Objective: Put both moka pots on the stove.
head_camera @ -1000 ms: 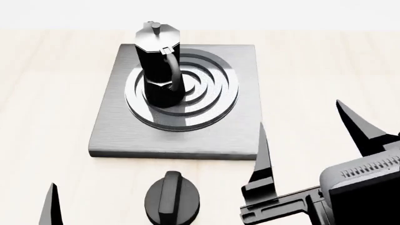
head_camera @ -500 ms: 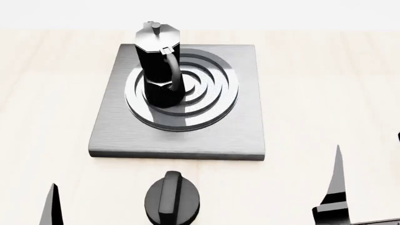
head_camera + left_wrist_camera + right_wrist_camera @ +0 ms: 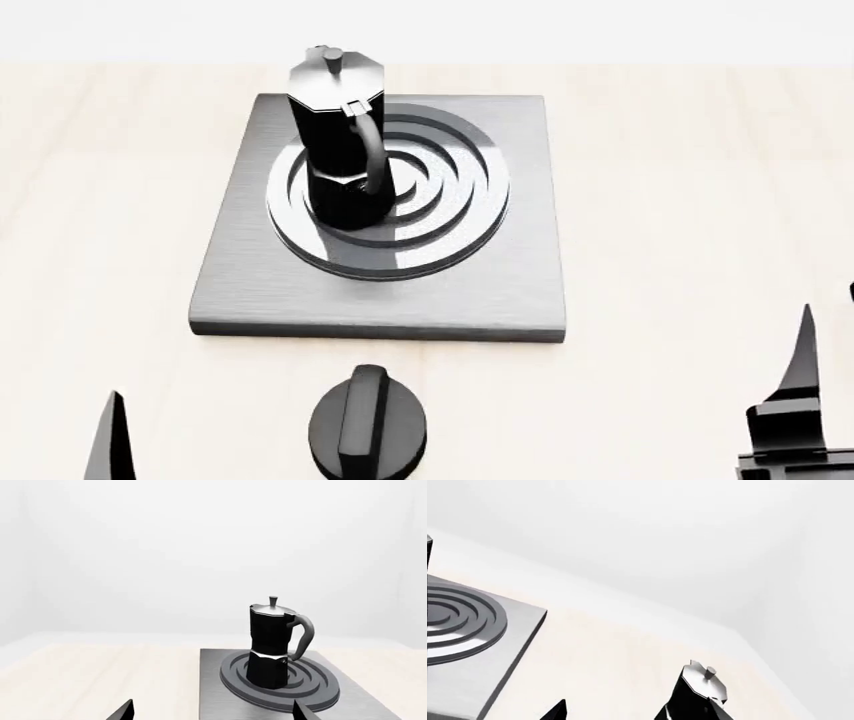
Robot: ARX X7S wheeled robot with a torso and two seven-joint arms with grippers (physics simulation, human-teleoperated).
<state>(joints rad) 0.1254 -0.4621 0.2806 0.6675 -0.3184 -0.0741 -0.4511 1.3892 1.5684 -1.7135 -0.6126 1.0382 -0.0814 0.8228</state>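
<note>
One moka pot (image 3: 340, 140) stands upright on the stove's burner rings, left of their centre; it also shows in the left wrist view (image 3: 270, 645). The stove (image 3: 507, 290) is a grey square plate, also visible in both wrist views (image 3: 220, 690) (image 3: 500, 665). The second moka pot (image 3: 700, 695) shows only in the right wrist view, upright on the table away from the stove, just inside one fingertip of my open right gripper (image 3: 637, 712). My left gripper (image 3: 212, 712) is open and empty, facing the stove's near edge. In the head view only single fingertips show (image 3: 110, 440) (image 3: 798, 380).
A squat round black knob (image 3: 367, 425) sits on the pale wooden table (image 3: 694, 180) just in front of the stove. The table's far edge meets a white background.
My right gripper has pulled away from the stove's front right corner, moving right and down in the head view until only a fingertip shows. The left arm and the pot on the stove have not moved.
</note>
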